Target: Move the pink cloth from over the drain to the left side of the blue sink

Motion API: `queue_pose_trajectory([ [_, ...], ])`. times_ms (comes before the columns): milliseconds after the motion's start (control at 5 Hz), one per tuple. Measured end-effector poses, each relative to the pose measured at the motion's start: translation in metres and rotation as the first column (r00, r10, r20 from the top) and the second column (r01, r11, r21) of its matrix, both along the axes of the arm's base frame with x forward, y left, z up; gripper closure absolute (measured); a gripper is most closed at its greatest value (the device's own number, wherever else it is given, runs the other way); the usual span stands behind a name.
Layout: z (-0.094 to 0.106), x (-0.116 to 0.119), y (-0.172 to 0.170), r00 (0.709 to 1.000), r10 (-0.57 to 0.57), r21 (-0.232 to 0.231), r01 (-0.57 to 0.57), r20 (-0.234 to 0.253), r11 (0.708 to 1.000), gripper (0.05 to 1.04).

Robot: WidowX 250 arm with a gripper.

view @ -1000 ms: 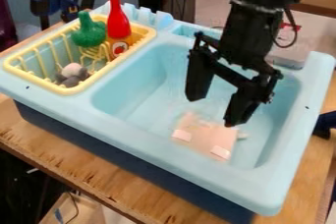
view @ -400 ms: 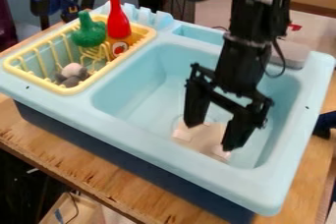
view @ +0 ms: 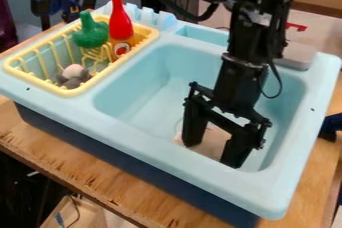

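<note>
"Hanging over the sink (view: 207, 177) in the camera view, is the gripper (view: 213, 155) holding anything?"

"No, its two black fingers (view: 194, 124) stand wide apart, with nothing gripped between them."

"What lies nearest to it?"

"A flat, pinkish-tan piece (view: 212, 143) on the basin floor, right below the gripper and showing between the fingers. They hide part of it, and I can't tell whether they touch it."

"And off to the left of the gripper?"

"Well apart from it, up and to the left in the view, there's a yellow rack (view: 65, 92). That holds a red bottle (view: 120, 22), a green thing (view: 91, 34) just beside the bottle, and a grey-and-white lump (view: 72, 76) nearer the front."

"Anything under the sink?"

"Yes, a wooden desk (view: 127, 187), lower than the gripper; its front edge runs below and to the left."
</note>
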State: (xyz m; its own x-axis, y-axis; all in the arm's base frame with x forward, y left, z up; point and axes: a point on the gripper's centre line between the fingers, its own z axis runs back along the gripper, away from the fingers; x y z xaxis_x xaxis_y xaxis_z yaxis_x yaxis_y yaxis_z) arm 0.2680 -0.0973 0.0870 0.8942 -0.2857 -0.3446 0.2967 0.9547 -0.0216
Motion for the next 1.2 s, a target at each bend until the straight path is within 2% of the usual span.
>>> queue_pose_trajectory([
  [400,-0.008,0.005,0.030,0.997,0.079,0.015,-0.079,-0.017,0.997,0.084],
  [600,-0.008,0.011,0.045,0.992,0.116,0.080,-0.112,-0.042,0.990,0.084],
  [800,-0.001,0.016,0.067,0.984,0.175,0.190,-0.165,-0.041,0.968,0.084],
  [1000,0.015,0.023,0.080,0.977,0.215,0.281,-0.204,-0.011,0.938,0.084],
  [1200,0.021,0.024,0.087,0.976,0.216,0.326,-0.207,0.006,0.922,0.084],
])
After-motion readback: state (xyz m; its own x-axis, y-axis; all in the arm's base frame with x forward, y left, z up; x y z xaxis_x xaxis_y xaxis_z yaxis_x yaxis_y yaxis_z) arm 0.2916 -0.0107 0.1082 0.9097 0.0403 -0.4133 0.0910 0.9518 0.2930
